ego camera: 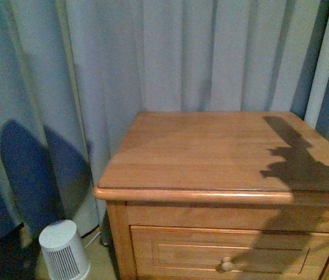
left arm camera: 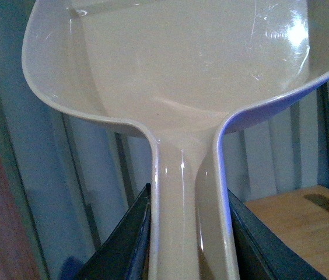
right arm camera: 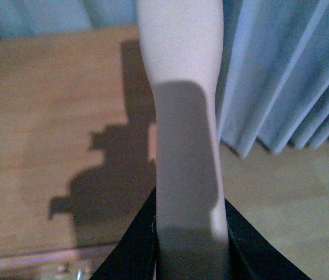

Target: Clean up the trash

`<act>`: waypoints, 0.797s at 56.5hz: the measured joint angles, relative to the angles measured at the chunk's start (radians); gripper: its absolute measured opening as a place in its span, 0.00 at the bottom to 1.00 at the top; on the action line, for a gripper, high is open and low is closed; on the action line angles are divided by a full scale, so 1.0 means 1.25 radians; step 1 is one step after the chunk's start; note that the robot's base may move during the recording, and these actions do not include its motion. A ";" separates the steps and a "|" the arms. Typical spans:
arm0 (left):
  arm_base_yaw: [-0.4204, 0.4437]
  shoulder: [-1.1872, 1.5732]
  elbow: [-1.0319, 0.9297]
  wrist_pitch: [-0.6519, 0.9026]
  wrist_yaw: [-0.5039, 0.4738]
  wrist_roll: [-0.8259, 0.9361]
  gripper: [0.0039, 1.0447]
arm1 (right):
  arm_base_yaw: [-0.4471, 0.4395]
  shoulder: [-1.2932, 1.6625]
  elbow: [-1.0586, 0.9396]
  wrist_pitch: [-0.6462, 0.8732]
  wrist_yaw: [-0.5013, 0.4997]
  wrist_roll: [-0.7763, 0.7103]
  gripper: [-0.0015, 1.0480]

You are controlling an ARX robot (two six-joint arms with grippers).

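Your left gripper (left arm camera: 191,236) is clamped on the dustpan (left arm camera: 182,70) handle, and your right gripper (right arm camera: 191,236) on a pale handle (right arm camera: 182,87) above the nightstand (ego camera: 211,151) top's right edge. You see no tissue wad in any view, so its bearing from either tool cannot be told.

Bedroom: wooden nightstand (ego camera: 223,153) against pale curtains (ego camera: 153,58).

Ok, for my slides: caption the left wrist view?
Left end effector holds the dustpan by its handle; pan empty, curtain behind.
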 joint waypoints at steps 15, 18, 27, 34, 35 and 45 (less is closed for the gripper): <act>0.000 0.000 0.000 0.000 0.000 0.000 0.27 | -0.023 -0.338 -0.165 0.095 0.034 -0.094 0.19; 0.000 0.000 0.000 0.000 0.000 0.000 0.27 | -0.031 -0.384 -0.186 0.095 0.036 -0.103 0.19; 0.000 0.000 0.000 0.000 0.000 0.000 0.27 | -0.043 -0.493 -0.236 0.081 0.042 -0.110 0.19; 0.000 0.000 0.000 0.000 0.000 0.000 0.27 | -0.038 -0.562 -0.262 0.076 0.057 -0.128 0.19; 0.000 0.000 0.000 0.000 0.000 0.000 0.27 | -0.035 -0.573 -0.265 0.075 0.058 -0.130 0.19; 0.000 0.000 0.000 0.000 0.000 0.000 0.27 | -0.002 -0.649 -0.291 0.066 0.086 -0.152 0.19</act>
